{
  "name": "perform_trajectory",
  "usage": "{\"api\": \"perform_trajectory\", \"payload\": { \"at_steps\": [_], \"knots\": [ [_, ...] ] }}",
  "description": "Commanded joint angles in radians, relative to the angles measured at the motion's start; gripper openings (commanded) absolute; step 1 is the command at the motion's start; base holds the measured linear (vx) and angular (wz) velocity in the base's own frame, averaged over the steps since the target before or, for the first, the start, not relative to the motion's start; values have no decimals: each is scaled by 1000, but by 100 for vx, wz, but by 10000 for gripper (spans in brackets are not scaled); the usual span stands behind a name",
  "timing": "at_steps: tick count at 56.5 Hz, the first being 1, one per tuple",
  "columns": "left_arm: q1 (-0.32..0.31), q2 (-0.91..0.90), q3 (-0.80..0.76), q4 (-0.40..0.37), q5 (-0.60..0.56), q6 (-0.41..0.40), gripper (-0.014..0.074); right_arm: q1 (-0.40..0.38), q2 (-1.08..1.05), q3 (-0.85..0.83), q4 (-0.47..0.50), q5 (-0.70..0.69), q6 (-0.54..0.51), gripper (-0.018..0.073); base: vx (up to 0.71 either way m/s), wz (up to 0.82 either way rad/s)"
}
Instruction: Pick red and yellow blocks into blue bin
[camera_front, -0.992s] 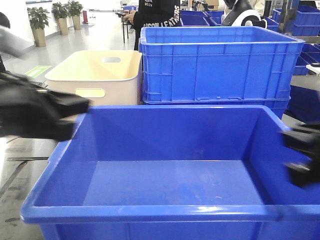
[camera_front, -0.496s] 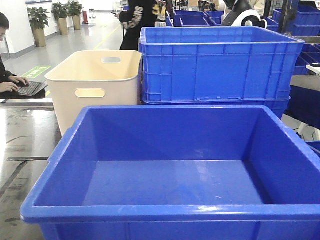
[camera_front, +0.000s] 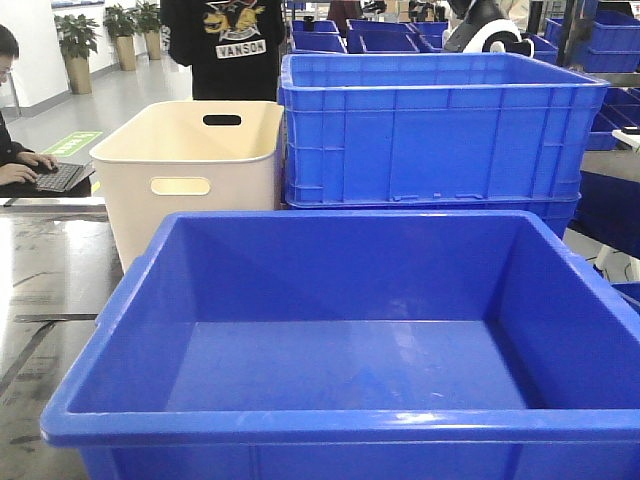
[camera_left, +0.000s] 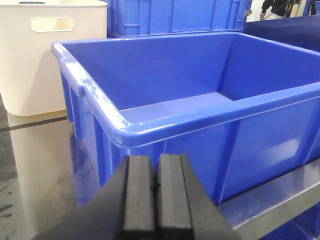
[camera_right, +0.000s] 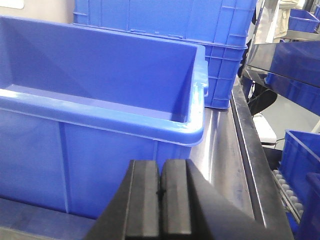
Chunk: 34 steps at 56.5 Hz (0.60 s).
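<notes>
Left gripper (camera_left: 156, 187): jaws pressing together, gripping nothing, sitting low outside the blue bin (camera_left: 165, 120). Right gripper (camera_right: 160, 192): likewise closed and empty, waiting beside the bin's opposite corner. Bin sitting on table (camera_front: 45, 275), cream tub (camera_front: 190, 160) and ribbed blue crate (camera_front: 430, 130) standing behind.

We see a glossy grey floor (camera_front: 190, 70), potted plants (camera_front: 76, 40) by a white wall (camera_front: 25, 40), and a seated typist (camera_front: 15, 110) left of the surface (camera_front: 50, 270).
</notes>
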Motion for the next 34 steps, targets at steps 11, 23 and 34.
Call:
{"api": "perform_trajectory", "payload": {
  "at_steps": [11,23,34],
  "knots": [
    [-1,8,-24,-26,-74,-10,-1,-4,13,-24,-17,-90,2,-10,0,0],
    [7,4,70,207,-112,-30,-1,-4,13,-24,-17,-90,2,-10,0,0],
    [65,-111,314,316,-420,-113,-1,-4,13,-24,-17,-90,2,-10,0,0]
  ]
}}
